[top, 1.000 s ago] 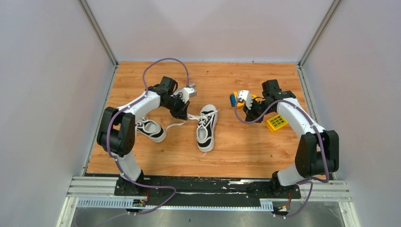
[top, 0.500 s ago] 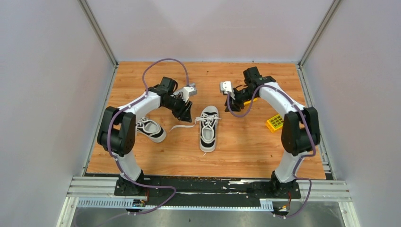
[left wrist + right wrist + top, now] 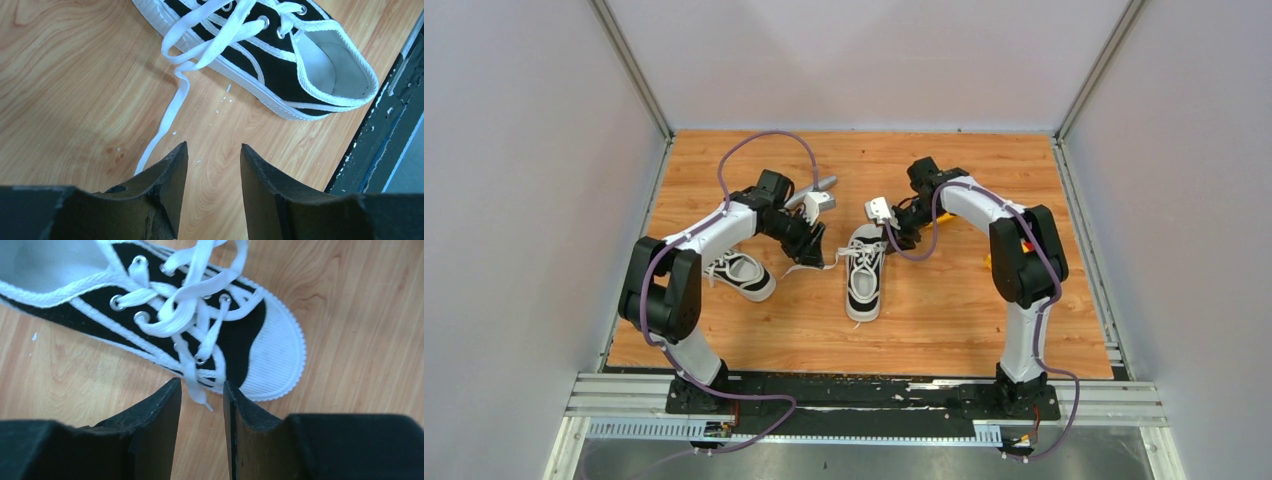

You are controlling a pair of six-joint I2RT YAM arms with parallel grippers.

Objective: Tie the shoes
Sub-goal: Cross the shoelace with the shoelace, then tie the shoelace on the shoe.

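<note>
Centre shoe (image 3: 270, 70) toe cropped by left wrist view, other shoe (image 3: 746, 275) partly under left arm (image 3: 714, 225)

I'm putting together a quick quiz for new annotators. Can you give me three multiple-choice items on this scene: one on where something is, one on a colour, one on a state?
1. Where is the second shoe?
A) left of the middle shoe
B) in the far right corner
C) on the near rail

2. What colour are the laces?
A) red
B) white
C) black

3. The right hand is:
A) shut on a lace
B) out of view
C) open

Answers:
1 A, the top view shows it to the left.
2 B, both wrist views show white laces.
3 C, a gap shows between its fingers, which grip nothing.
</note>
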